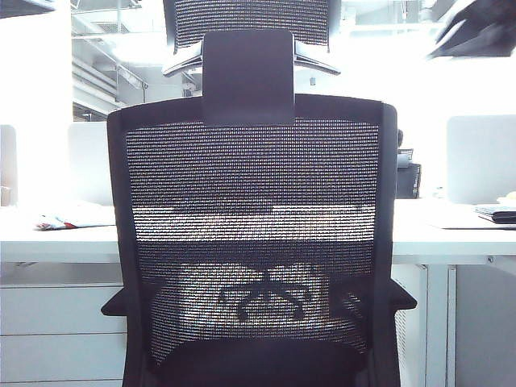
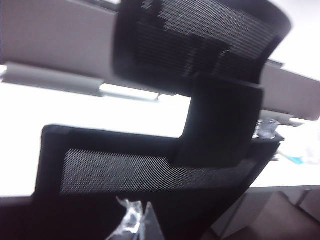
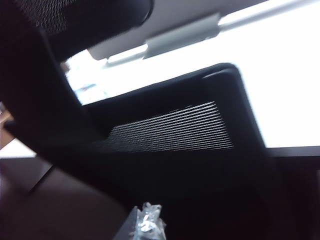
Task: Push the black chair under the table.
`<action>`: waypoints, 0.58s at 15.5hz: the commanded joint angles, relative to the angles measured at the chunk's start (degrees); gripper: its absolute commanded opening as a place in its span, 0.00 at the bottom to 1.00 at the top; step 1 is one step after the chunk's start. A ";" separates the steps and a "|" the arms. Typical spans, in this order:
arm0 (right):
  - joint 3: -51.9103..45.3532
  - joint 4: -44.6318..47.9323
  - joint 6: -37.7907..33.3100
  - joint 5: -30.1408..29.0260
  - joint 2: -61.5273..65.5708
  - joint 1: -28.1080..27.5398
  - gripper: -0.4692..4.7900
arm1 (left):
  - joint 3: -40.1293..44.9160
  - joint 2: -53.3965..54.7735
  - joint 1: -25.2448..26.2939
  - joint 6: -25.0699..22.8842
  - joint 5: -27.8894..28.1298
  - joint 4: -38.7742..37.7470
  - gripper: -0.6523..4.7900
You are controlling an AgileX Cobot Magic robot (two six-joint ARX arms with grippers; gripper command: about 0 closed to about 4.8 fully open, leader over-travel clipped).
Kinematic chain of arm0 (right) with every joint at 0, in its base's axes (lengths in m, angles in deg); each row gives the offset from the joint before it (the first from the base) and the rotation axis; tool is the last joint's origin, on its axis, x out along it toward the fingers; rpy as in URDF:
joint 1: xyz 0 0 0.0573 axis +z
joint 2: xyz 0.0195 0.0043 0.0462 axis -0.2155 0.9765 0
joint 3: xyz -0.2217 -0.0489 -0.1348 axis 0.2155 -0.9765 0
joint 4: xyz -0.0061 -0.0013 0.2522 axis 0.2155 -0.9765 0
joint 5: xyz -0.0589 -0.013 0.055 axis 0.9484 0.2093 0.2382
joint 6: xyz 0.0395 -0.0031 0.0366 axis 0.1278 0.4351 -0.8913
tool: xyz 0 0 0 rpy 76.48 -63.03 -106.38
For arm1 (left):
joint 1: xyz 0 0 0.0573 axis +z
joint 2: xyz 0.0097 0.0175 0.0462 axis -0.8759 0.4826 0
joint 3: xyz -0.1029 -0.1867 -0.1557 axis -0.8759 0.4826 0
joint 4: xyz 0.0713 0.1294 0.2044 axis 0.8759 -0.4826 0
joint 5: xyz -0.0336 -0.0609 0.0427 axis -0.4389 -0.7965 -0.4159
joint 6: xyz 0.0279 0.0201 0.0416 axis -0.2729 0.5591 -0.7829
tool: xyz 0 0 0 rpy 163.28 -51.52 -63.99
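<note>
The black chair (image 1: 251,234) fills the middle of the exterior view, its mesh back turned to the camera and its solid headrest bracket (image 1: 247,76) rising to the mesh headrest (image 1: 251,20) at the top. It stands just in front of the table (image 1: 451,238), against the near edge of the white top; the armrests (image 1: 401,300) sit below the level of that top, and whether the seat has gone under cannot be told. Through the mesh another chair's base shows faintly.

The only container in sight is the white drawer cabinet (image 1: 56,330) under the table's left end; its drawers are closed, so nothing of their contents shows. On the top, some papers (image 1: 72,218) lie near the left end and a dark flat object (image 1: 497,213) near the right end. Pale divider screens (image 1: 480,157) stand along the far edge.

The left gripper (image 2: 137,222) sits close behind the chair back, below its upper frame; only a blurred, shiny part of it shows, but it is shut on nothing. The right gripper (image 3: 146,222) is likewise close behind the chair back near its other upper corner, and it is shut on nothing too
</note>
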 commanded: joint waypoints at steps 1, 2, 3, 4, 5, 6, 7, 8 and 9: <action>-3.58 0.33 0.28 9.33 -6.99 0.00 0.08 | 1.09 -9.99 -0.07 -2.54 1.33 -11.91 0.11; -4.57 0.31 0.28 11.19 -8.98 0.00 0.08 | 1.09 -13.27 -0.07 -2.62 4.00 -13.86 0.11; -5.53 0.28 0.28 12.79 -11.10 -0.07 0.08 | 1.09 -17.64 -0.07 -2.64 9.11 -16.17 0.11; -5.68 -0.96 0.28 14.29 -12.81 -0.28 0.09 | 1.09 -22.71 0.00 -2.64 15.08 -19.65 0.11; -5.68 -1.95 0.28 14.14 -13.16 -0.28 0.09 | 1.09 -25.33 0.02 -2.60 17.11 -21.64 0.11; -5.68 -2.67 0.28 14.10 -13.14 -0.22 0.09 | 1.09 -27.36 0.00 -2.38 18.27 -22.77 0.11; -5.68 -3.13 0.28 13.51 -13.11 -0.20 0.09 | 1.09 -29.29 0.02 -2.40 18.12 -24.30 0.11; -5.70 -3.52 0.15 13.84 -13.11 -0.20 0.09 | 1.09 -31.28 0.02 -2.40 17.94 -26.05 0.11; -5.81 -3.61 0.42 14.36 -13.11 -0.22 0.09 | 1.09 -32.92 0.02 -2.40 17.90 -26.95 0.11</action>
